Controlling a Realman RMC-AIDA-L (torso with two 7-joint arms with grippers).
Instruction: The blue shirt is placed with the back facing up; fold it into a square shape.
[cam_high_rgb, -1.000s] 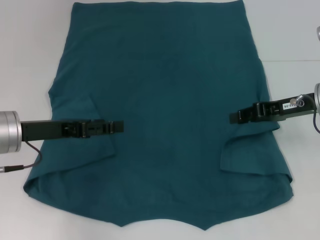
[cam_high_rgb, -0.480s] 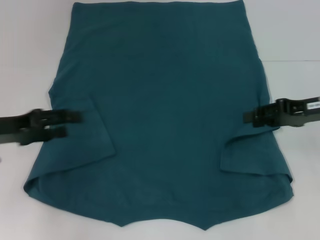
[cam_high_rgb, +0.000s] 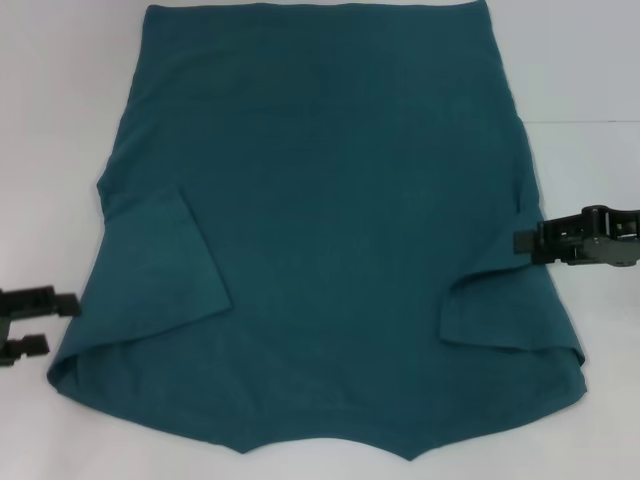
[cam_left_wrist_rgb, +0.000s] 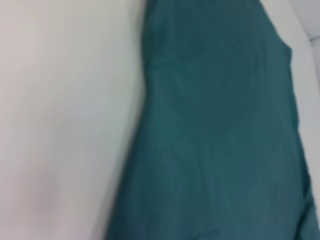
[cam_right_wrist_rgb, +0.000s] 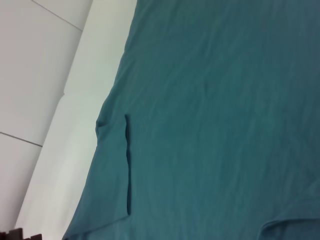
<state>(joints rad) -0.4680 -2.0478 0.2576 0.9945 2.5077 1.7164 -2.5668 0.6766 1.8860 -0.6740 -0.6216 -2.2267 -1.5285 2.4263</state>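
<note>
Your blue shirt (cam_high_rgb: 330, 230) lies flat on the white tabletop (cam_high_rgb: 60, 120), back up, both sleeves turned inward over the body so the sides run straighter for folding. Your left claw (cam_high_rgb: 22, 322) sits just off the shirt's left edge, spread and empty. Your right claw (cam_high_rgb: 530, 243) hovers at the right edge; its opening I cannot tell.

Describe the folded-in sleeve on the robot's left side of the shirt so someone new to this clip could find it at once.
The blue shirt lies flat on the white table, covering most of the head view. Along its left edge, just inboard of the left gripper, a sleeve flap lies folded over the body. It is the wider flap, with a straight slanted edge; the right sleeve flap, below the right gripper, is narrower.
</note>
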